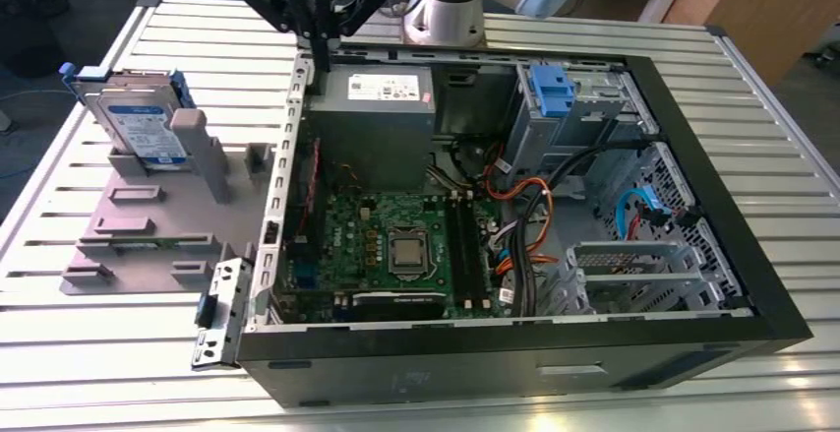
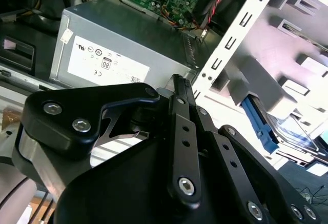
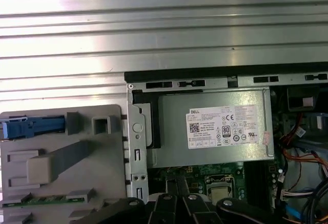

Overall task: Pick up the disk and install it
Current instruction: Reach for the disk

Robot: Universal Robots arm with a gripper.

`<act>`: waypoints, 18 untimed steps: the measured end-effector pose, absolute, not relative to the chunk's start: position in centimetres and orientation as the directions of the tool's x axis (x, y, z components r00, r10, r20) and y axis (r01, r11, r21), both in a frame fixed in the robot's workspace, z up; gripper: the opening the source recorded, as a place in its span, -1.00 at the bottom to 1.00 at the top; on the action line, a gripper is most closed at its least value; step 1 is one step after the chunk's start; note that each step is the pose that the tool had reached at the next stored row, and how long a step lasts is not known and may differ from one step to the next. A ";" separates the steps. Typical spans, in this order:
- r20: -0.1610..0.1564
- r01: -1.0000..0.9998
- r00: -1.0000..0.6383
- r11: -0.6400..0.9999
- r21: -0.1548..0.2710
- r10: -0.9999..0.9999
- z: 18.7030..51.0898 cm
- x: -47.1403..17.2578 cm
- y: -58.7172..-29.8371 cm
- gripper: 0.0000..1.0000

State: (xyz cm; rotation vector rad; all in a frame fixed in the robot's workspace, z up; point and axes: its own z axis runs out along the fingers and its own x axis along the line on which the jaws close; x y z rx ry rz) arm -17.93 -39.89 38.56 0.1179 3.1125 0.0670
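The disk (image 1: 138, 122) stands on edge in the grey plastic stand (image 1: 145, 225) at the exterior view's left, silver with a white-and-blue label and blue rails. In the first wrist view the disk (image 3: 32, 127) appears edge-on as a blue strip, and the second wrist view shows the disk (image 2: 287, 129) behind a grey post. My gripper (image 1: 319, 40) hangs above the back left corner of the open computer case (image 1: 709, 206), to the exterior view's right of the disk and apart from it. The gripper (image 2: 178, 83) is shut with nothing between its fingers.
Inside the case lie a grey power-supply box (image 1: 372, 107), a green motherboard (image 1: 393, 245), cables (image 1: 525, 206) and a blue drive carrier (image 1: 552, 88). A metal bracket (image 1: 220, 314) leans at the case's front left corner. Everything rests on a slatted metal table (image 1: 118, 373).
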 end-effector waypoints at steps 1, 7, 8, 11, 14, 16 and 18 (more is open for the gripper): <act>-0.025 0.075 -0.997 0.996 0.044 0.076 38.5 -18.0 -39.9 -0.79; -0.024 0.075 -0.997 0.996 0.044 0.076 38.5 -18.8 -39.9 -0.79; -0.025 0.075 -0.997 0.996 0.044 0.076 38.5 -18.9 -39.9 -0.79; -0.024 0.075 -0.997 0.996 0.044 0.076 38.4 -19.2 -39.9 -0.79; -0.025 0.075 -0.997 0.996 0.044 0.076 38.4 -19.6 -39.9 -0.79; -0.024 0.075 -0.997 0.996 0.044 0.076 38.4 -19.8 -39.9 -0.79; -0.024 0.075 -0.997 0.996 0.044 0.076 38.4 -20.0 -39.9 -0.79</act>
